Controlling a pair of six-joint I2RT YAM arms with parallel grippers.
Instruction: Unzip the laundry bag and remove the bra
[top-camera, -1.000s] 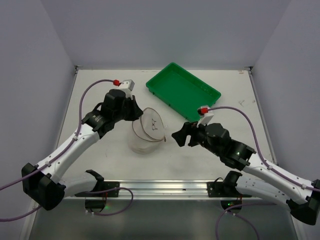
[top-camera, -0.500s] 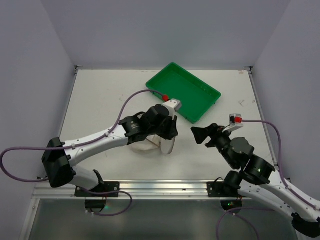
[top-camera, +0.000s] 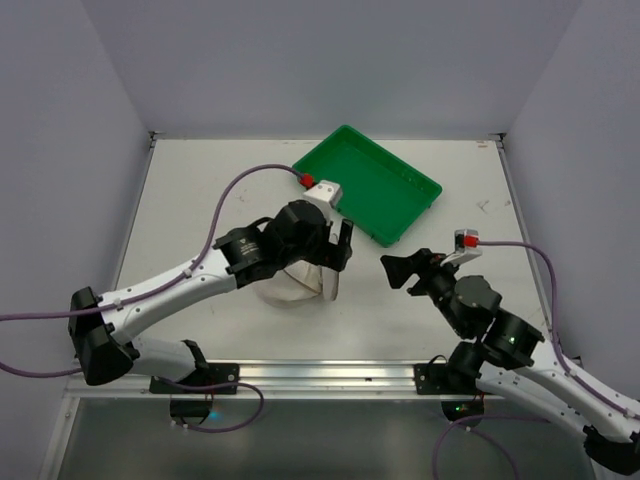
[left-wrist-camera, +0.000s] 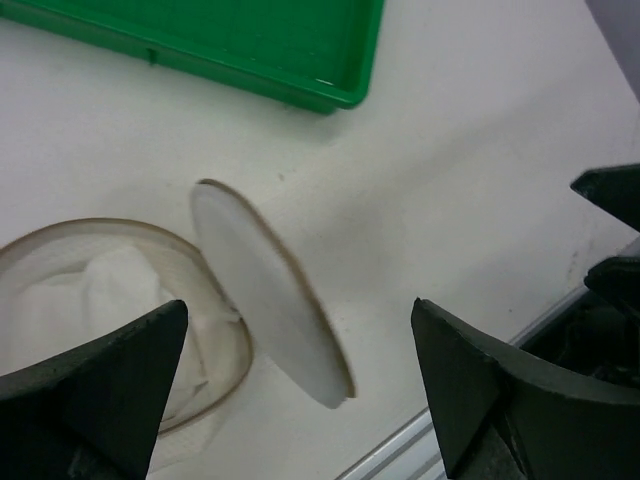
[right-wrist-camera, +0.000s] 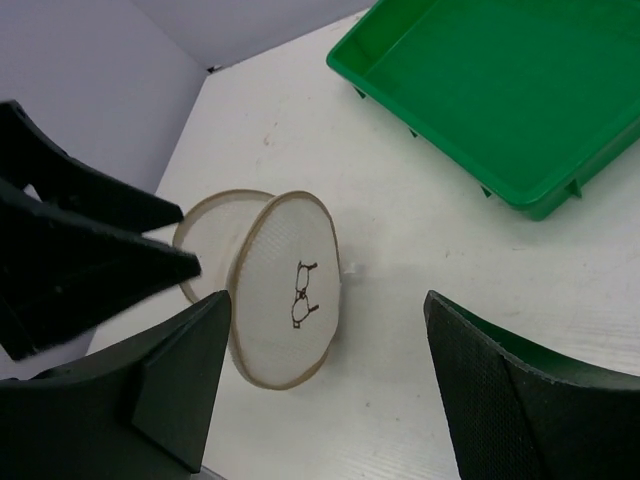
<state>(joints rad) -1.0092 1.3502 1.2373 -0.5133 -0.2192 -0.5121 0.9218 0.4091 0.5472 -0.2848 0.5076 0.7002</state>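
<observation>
Hovering above the laundry bag (right-wrist-camera: 285, 300), my left fingers (left-wrist-camera: 100, 380) stand wide, gripping nothing. The bag rests mid-bench (top-camera: 200, 200), its circular face (left-wrist-camera: 265, 290) tilted and parted from the drum's rim on one side; white fabric (left-wrist-camera: 90, 290) shows inside. The green tray (top-camera: 370, 185) sits behind it, apart. My right fingers (right-wrist-camera: 150, 370) stand wide and empty, near the bag's right, not touching.

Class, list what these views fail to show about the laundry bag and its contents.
Top view: left arm covers most of the laundry bag.
Left wrist view: white fabric inside is blurred; bra or not, cannot tell.
All views: zipper too small to make out.
</observation>
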